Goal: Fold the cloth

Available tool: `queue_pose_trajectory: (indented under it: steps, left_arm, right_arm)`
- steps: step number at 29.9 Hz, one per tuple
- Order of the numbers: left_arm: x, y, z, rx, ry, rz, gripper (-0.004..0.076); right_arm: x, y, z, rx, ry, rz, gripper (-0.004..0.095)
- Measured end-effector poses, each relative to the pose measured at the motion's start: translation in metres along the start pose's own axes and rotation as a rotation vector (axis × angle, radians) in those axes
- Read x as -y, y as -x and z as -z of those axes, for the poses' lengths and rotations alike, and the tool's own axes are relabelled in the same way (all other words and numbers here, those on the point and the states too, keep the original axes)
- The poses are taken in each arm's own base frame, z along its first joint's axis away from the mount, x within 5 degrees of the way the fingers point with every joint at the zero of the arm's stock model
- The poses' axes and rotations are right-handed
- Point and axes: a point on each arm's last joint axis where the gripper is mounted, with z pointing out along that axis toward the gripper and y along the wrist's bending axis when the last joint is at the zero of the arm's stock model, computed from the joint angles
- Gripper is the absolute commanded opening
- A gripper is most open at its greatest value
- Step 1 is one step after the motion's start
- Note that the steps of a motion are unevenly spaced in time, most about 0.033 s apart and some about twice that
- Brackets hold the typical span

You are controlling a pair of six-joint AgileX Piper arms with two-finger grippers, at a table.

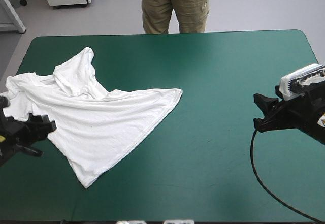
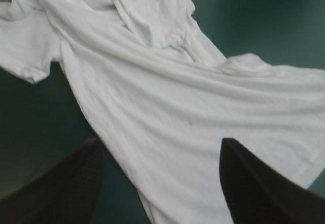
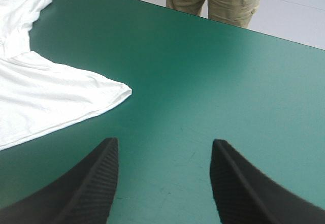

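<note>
T-shirt (image 1: 101, 117), white, lies loosely spread on the teal-green worktop's (image 1: 218, 71) left half. Its long axis runs left to right, with one hem corner pointing right. The left claw (image 2: 161, 142) hovers released over the shirt's near-left edge. The right claw (image 3: 165, 142), also released, hovers far right, well apart.

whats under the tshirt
The teal-green cover shows around the T-shirt, except at the table's left edge. The shirt lies fairly flat, but the cloth hides whatever is directly beneath it.

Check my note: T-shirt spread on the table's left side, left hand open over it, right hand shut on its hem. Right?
No: the right hand is open and empty over bare teal-green cover, apart from the T-shirt, as the right wrist view shows. The rest holds, left hand included.
</note>
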Motion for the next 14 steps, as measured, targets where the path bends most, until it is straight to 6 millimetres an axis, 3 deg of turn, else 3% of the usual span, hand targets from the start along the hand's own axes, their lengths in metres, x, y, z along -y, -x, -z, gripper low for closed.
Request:
queue_pose_trajectory:
  steps: [6,14]
  left_arm:
    - [0.003,-0.045,-0.026,-0.218,-0.048,-0.014,0.0475]
    - [0.015,-0.077,-0.036,-0.483,-0.136,-0.082,0.0475]
  right_arm:
    - [-0.003,0.001,-0.003,0.002,0.024,0.002,0.0509]
    - [-0.002,0.001,-0.005,-0.002,0.021,-0.006,0.0509]
